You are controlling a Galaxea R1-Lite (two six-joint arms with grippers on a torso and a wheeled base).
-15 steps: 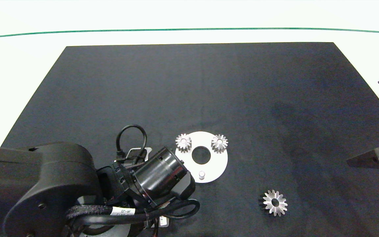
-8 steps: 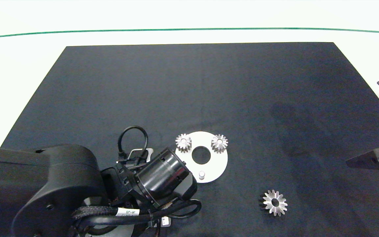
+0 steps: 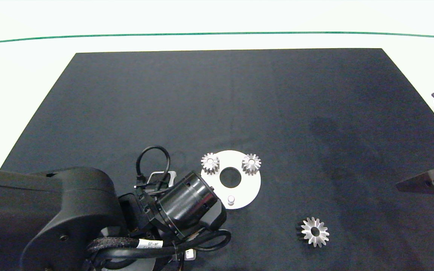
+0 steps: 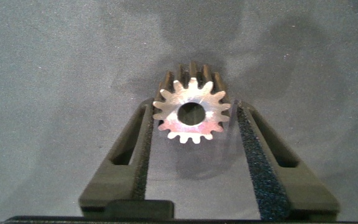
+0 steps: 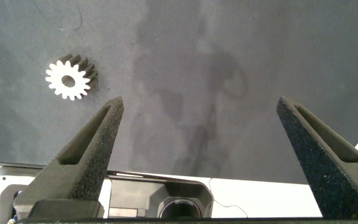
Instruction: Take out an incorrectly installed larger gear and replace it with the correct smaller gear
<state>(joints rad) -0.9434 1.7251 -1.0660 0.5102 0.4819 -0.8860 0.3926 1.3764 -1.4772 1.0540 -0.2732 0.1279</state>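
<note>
Black mat (image 3: 217, 105) covers white table (image 3: 21, 75); thin green line (image 3: 217, 34) crosses far side (curving slightly). Even, bright light.

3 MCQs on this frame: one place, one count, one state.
1. Where is the larger gear?
A. On the plate's peg
B. On the mat, off the plate
C. In the right gripper

2. Gears on the white plate?
A. One
B. Two
C. Three

3. Right gripper?
A. Open, empty
B. Shut on a gear
C. Shut, empty

Key:
1 B: the larger gear lies on the mat.
2 B: two plate gears sit on the white plate. The left gripper straddles the smaller gear.
3 A: the right gripper is spread wide.
</note>
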